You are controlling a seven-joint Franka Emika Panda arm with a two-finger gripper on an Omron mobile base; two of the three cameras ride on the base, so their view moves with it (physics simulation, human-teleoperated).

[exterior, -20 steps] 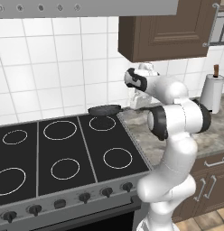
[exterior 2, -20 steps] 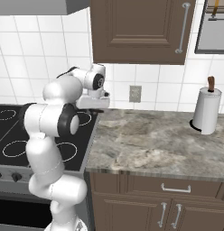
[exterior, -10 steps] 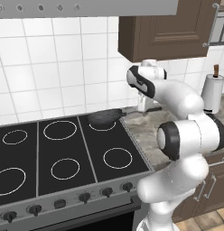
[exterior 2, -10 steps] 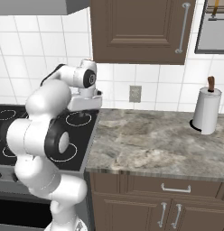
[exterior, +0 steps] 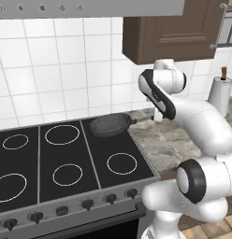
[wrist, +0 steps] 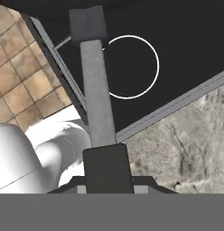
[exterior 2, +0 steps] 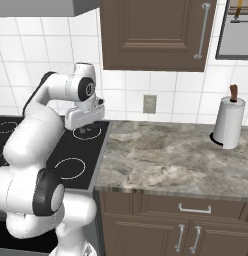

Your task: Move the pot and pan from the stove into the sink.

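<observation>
- The small dark round frying pan (exterior: 107,125) is seen held above the black glass stove (exterior: 66,158), at its back right corner.
- Its long grey handle (wrist: 96,94) is shown pinched by the two-finger gripper (wrist: 107,168) in the hand view.

Left base view: behind-left, facing stove (exterior: 66,158) and tiled wall; mid-range
Right base view: behind-right, facing counter (exterior 2: 171,155); mid-range
Hand view: close, looking down at stove's right edge
Shared: stove's right edge, counter

The stove (exterior: 66,158) surface is open; the paper towel roll (exterior 2: 228,122) (far right) stands on the counter (exterior 2: 166,160).
</observation>
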